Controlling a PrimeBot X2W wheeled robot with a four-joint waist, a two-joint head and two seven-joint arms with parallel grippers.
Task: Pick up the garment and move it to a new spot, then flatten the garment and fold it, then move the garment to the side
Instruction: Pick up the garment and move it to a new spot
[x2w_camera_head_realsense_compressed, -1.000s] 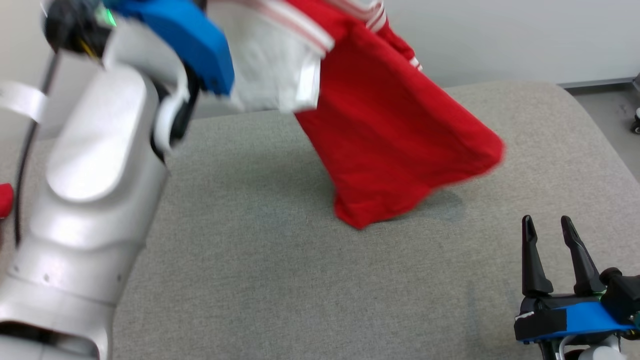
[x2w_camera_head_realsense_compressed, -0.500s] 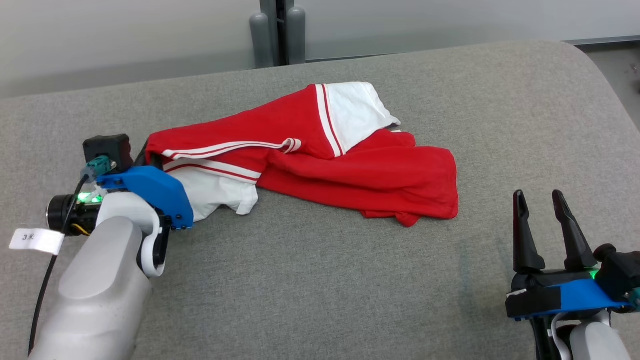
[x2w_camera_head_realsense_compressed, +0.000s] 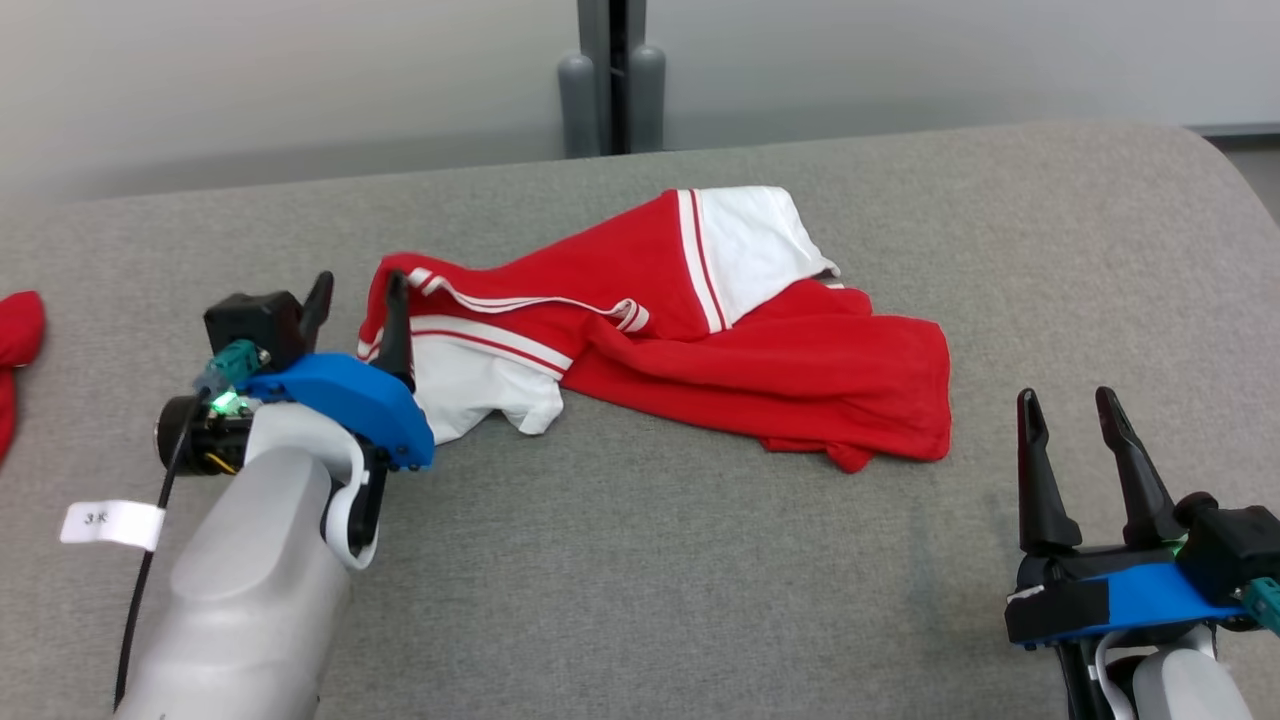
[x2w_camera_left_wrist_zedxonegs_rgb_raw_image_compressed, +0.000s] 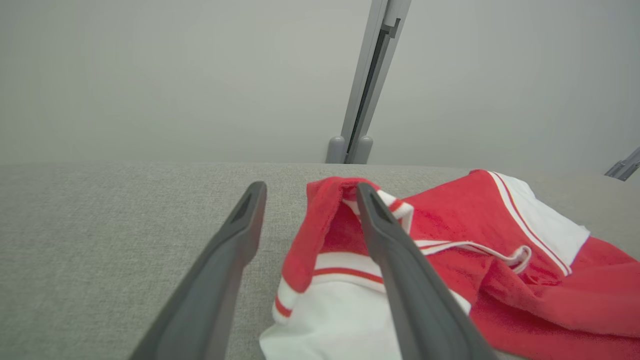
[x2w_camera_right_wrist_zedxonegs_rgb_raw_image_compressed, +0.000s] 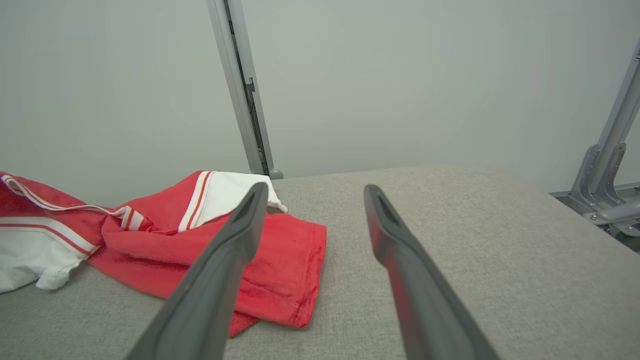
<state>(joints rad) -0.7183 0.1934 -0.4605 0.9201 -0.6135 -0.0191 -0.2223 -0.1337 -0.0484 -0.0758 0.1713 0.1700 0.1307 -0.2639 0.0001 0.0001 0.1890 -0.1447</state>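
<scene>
Red-and-white garment (x2w_camera_head_realsense_compressed: 700, 330) lies heaped mid-desk, with both claws spread and empty.
The left claw (x2w_camera_head_realsense_compressed: 360, 285) stands open at the garment's left end, and one finger (x2w_camera_left_wrist_zedxonegs_rgb_raw_image_compressed: 400, 280) crosses the striped collar (touching or just above, I cannot tell). The right claw (x2w_camera_head_realsense_compressed: 1068, 400) is also open and sits well apart, near the front right of the desk (x2w_camera_head_realsense_compressed: 640, 560). Flattening looks like the step in hand. It would go best with each claw pinching one outer edge, then drawing apart low over the desk so no fold lifts. The hem and both sleeve ends lie in the open. A red thing (x2w_camera_head_realsense_compressed: 15, 340) is cut off at the left edge.
</scene>
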